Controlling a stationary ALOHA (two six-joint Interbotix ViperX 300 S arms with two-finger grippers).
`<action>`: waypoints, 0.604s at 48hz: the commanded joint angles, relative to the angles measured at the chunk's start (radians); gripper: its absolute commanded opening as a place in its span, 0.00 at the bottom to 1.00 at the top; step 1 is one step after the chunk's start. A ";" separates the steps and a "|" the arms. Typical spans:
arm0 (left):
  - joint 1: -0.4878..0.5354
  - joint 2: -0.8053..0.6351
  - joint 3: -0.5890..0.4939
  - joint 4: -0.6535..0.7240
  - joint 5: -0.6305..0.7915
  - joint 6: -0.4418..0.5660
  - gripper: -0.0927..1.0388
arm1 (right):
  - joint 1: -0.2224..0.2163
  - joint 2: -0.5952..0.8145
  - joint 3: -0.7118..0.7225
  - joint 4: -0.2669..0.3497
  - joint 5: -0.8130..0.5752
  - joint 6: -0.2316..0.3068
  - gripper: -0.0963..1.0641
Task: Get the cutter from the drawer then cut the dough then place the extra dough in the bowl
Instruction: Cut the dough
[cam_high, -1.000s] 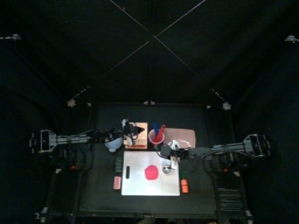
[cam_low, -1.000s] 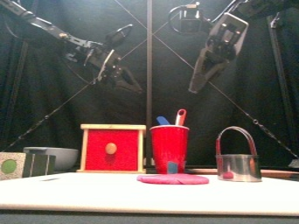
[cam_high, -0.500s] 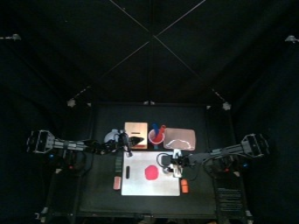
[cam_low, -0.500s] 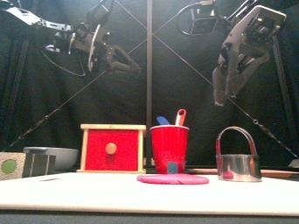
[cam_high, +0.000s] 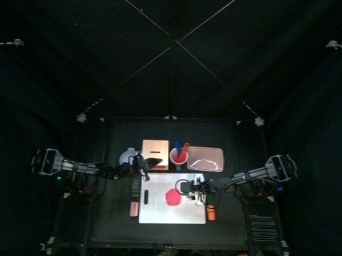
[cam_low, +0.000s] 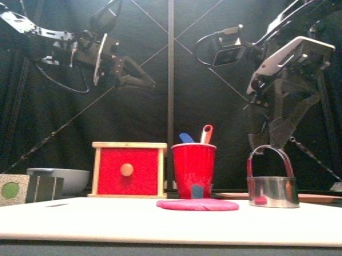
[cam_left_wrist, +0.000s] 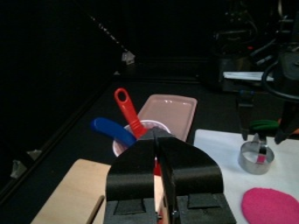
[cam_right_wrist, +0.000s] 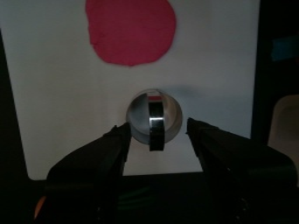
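The round metal cutter with its wire handle stands upright on the white cutting board, to the right of the flat red dough disc. My right gripper hangs open just above the handle. In the right wrist view its jaws stand wide on either side of the cutter, apart from it, with the dough beyond. My left gripper is raised at the back left, shut and empty, over the wooden box.
The wooden box with its red drawer front stands behind the board. To its right is the red cup holding a blue and a red knife. The blue-grey bowl sits at the left. The pink tray lies at the back right.
My right gripper has opened and come down over the cutter, which has stayed on the board. My left arm has shifted a little at about the same height.
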 joint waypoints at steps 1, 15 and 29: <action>0.003 0.005 -0.006 -0.015 -0.011 0.000 0.39 | 0.003 -0.009 -0.018 -0.002 -0.021 -0.002 0.81; 0.003 0.015 0.012 -0.037 -0.009 0.000 0.39 | 0.005 0.014 -0.028 0.006 -0.017 0.002 0.58; 0.002 0.015 0.021 -0.057 -0.011 0.000 0.39 | 0.008 0.035 -0.161 0.000 0.031 0.006 0.54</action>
